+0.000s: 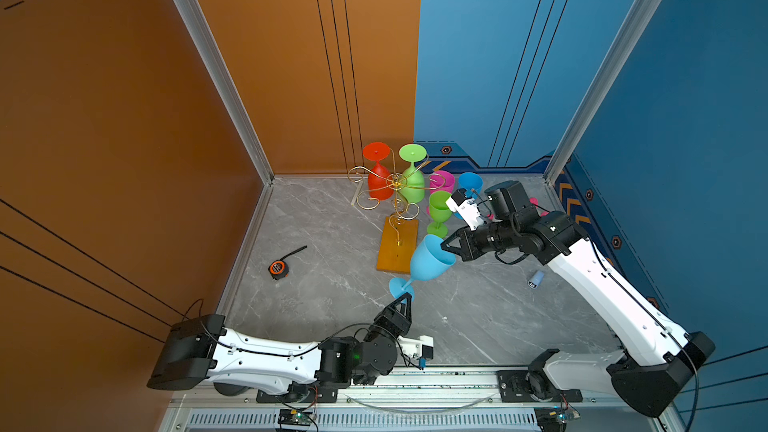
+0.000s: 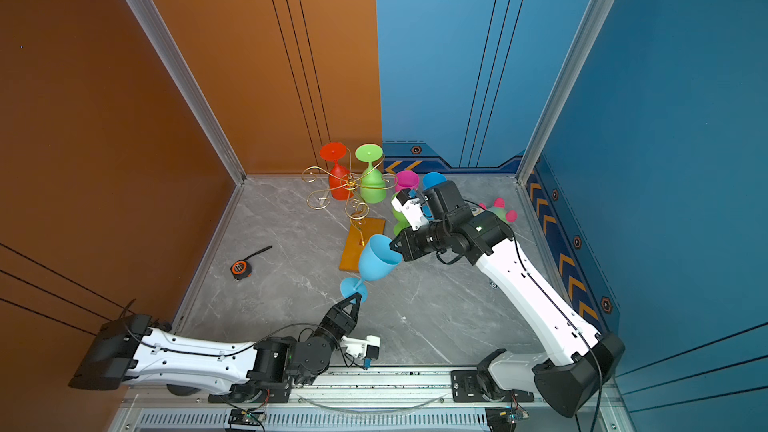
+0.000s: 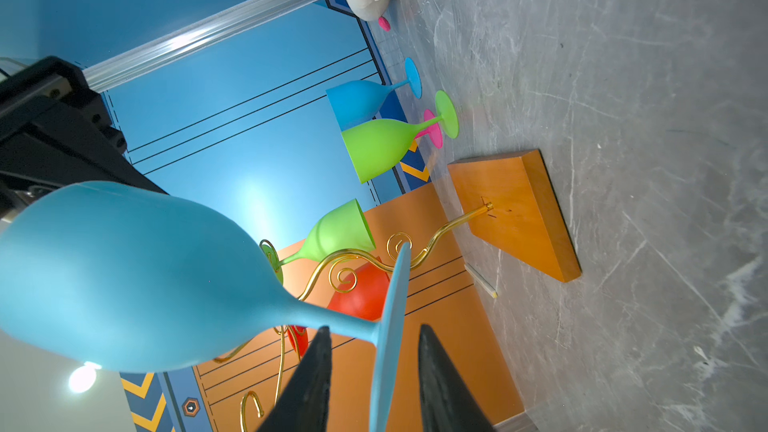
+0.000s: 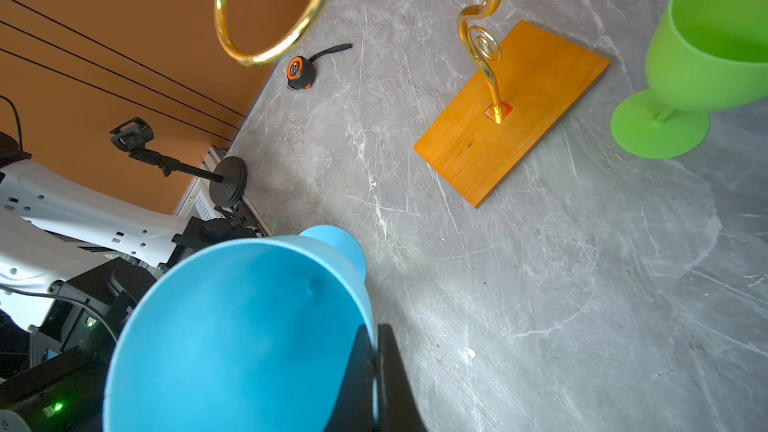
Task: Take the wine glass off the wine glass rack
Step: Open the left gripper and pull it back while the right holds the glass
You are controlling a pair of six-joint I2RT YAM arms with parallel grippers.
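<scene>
Handover of blue glass [image 1: 432, 261] beside rack [image 1: 392, 247].
Hold rim [image 4: 249, 241] in clenched right gripper [image 1: 445, 245]; draw released left gripper [image 1: 405, 299] straight off foot [image 3: 392, 305] without clipping it.

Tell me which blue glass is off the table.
The tilted blue glass in front, its rim pinched by the right gripper; the other blue glass stands at the back.

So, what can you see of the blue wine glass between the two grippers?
The blue wine glass looks like matte plastic: wide bowl, thin stem, round foot. It hangs tilted above the table, clear of the rack. The right gripper is shut on its rim; the left gripper stands open around the foot, apparently not touching it.
</scene>
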